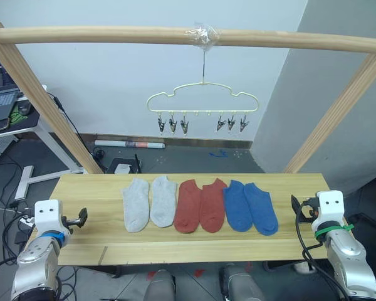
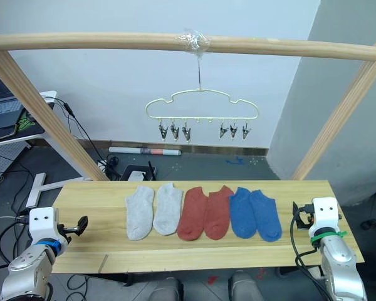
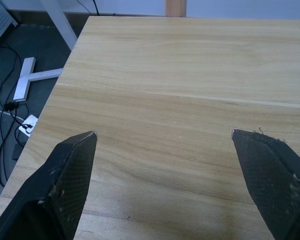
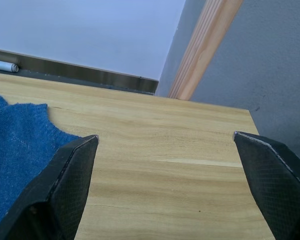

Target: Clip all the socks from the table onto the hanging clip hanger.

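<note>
Both grippers rest with jaws spread wide — left gripper (image 1: 81,218) at lower left, right gripper (image 1: 297,205) at lower right. Six socks (image 1: 199,204) lie mid-table (image 1: 88,188); the clip hanger (image 1: 202,103) hangs above, unused. Best to start with the nearest blue sock (image 1: 261,207) — pinching its cuff edge.

Left gripper (image 3: 162,134) low at own side, fingers spread wide; right gripper (image 4: 165,135) likewise.
</note>
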Available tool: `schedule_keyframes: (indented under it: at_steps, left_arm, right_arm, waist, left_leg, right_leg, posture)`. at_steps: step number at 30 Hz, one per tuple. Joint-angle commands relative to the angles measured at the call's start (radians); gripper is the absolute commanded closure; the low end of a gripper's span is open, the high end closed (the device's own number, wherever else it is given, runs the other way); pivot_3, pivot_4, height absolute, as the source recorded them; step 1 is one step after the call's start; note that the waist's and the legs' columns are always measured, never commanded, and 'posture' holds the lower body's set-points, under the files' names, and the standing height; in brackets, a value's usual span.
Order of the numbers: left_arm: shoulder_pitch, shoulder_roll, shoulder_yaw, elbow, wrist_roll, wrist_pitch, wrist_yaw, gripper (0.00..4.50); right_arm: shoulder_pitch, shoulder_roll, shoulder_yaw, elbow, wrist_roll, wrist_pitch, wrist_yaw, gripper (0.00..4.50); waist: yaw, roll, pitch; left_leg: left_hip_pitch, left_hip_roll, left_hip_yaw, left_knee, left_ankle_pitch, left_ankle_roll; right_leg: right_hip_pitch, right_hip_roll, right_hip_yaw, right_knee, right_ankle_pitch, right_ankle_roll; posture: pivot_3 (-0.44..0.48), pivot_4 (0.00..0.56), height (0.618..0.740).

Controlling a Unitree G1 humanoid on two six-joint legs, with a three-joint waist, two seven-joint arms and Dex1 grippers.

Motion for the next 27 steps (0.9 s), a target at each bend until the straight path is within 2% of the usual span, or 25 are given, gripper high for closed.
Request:
schedule_keyframes:
  at_steps: [1,12,19,24,27]
  left_arm:
    - [-0.018,0.032,0.03,-0.018,-0.004,0.01,0.01,0.02]
    - [-0.035,0.044,0.043,-0.015,-0.021,0.023,0.001,0.02]
    - [-0.022,0.045,0.033,-0.07,-0.024,0.029,-0.014,0.02]
    - [0.029,0.047,0.056,-0.209,-0.053,0.06,-0.031,0.02]
    - [0.062,0.046,0.045,-0.41,-0.097,0.106,-0.066,0.02]
  right_arm:
    - [-0.01,-0.012,-0.019,-0.008,-0.005,-0.015,-0.012,0.0]
    - [-0.004,-0.012,-0.016,-0.035,-0.006,-0.007,-0.034,0.0]
    - [-0.006,-0.031,-0.012,-0.063,-0.001,0.014,-0.02,0.0]
    - [-0.02,-0.043,-0.002,-0.099,0.004,0.039,-0.004,0.0]
    - [-0.062,-0.07,0.03,-0.157,0.038,0.082,0.069,0.0]
  waist:
    - [0.0,0.0,0.0]
    - [0.0,0.001,-0.001]
    - [0.0,0.001,-0.001]
    - [-0.001,0.002,0.001]
    - [-0.001,0.003,0.005]
  left_leg:
    - [0.0,0.0,0.0,0.0,0.0,0.0]
    - [0.002,0.0,0.0,0.0,0.0,0.0]
    - [0.002,0.0,0.0,0.001,0.0,0.0]
    - [0.002,0.0,0.0,0.0,0.0,0.0]
    - [0.002,0.0,0.0,0.001,0.0,0.0]
  right_leg:
    - [0.0,0.0,0.0,0.0,0.0,0.0]
    - [0.001,0.0,0.0,0.001,0.0,0.0]
    - [0.001,0.0,0.0,0.001,0.0,0.0]
    - [0.001,0.0,0.001,0.001,0.0,0.0]
    - [0.001,0.0,0.001,0.001,0.0,0.0]
  posture:
    - [0.099,0.099,0.74]
    - [0.084,0.117,0.74]
    - [0.081,0.144,0.74]
    - [0.076,0.161,0.74]
    - [0.071,0.166,0.74]
